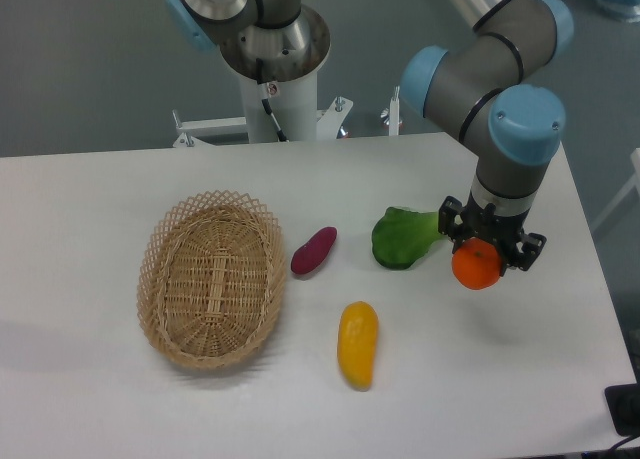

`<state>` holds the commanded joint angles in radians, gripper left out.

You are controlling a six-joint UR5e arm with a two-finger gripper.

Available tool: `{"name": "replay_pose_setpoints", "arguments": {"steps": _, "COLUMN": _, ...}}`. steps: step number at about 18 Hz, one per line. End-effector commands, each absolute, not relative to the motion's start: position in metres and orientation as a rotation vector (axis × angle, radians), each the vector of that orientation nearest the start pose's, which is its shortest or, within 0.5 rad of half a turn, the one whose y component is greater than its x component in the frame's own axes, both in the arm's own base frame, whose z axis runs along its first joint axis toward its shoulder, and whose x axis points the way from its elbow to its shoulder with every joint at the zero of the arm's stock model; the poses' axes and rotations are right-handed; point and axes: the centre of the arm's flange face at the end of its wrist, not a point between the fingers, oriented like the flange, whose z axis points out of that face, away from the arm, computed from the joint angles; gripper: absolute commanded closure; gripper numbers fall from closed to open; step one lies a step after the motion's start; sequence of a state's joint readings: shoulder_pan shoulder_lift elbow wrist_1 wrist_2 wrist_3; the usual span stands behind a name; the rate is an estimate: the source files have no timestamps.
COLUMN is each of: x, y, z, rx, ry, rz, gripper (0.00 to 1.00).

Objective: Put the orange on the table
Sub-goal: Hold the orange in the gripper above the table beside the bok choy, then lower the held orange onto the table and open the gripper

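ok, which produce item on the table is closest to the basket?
The purple one, just right of the wicker basket. The yellow fruit and green vegetable lie farther right.

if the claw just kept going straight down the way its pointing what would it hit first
Likely the bare table. The claw points down, shut on the orange, and nothing shows beneath it; the green leafy item sits off to the side.

- A wicker basket (212, 279) is set at the left of the table (90, 189).
- A sweet potato (313, 251) and leafy vegetable (402, 239) are placed to its right.
- A mango-like fruit (358, 344) is laid in front of them.
- The orange (476, 266) is held rightmost in the gripper (484, 251).
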<state>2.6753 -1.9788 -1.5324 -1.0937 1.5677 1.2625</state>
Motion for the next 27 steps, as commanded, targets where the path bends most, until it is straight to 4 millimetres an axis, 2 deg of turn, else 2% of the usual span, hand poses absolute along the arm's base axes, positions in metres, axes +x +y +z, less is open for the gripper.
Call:
{"name": "replay_pose_setpoints", "arguments": {"steps": 7, "x": -0.518, "y": 0.41, "z": 0.322, "rx": -3.085, "ry": 0.245, "rz": 0.15, "gripper": 0.53}}
{"name": "replay_pose_setpoints", "arguments": {"steps": 13, "x": -0.51, "y": 0.413, "z": 0.3, "rx": -3.085, "ry": 0.207, "rz": 0.142, "gripper": 0.54}}
{"name": "replay_pose_setpoints", "arguments": {"steps": 16, "x": -0.502, "y": 0.416, "z": 0.289, "rx": -3.067, "ry": 0.147, "rz": 0.196, "gripper": 0.54}}
{"name": "replay_pose_setpoints", "arguments": {"steps": 22, "x": -0.491, "y": 0.441, "z": 0.26, "rx": -3.087, "ry": 0.097, "rz": 0.147, "gripper": 0.54}}
{"name": "replay_pose_setpoints", "arguments": {"steps": 25, "x": -0.483, "y": 0.466, "z": 0.243, "rx": -3.116, "ry": 0.005, "rz": 0.146, "gripper": 0.54}}
{"name": "replay_pose_setpoints", "arguments": {"steps": 27, "x": -0.478, "y": 0.475, "z": 0.232, "rx": -3.137, "ry": 0.026, "rz": 0.14, "gripper": 0.54}}
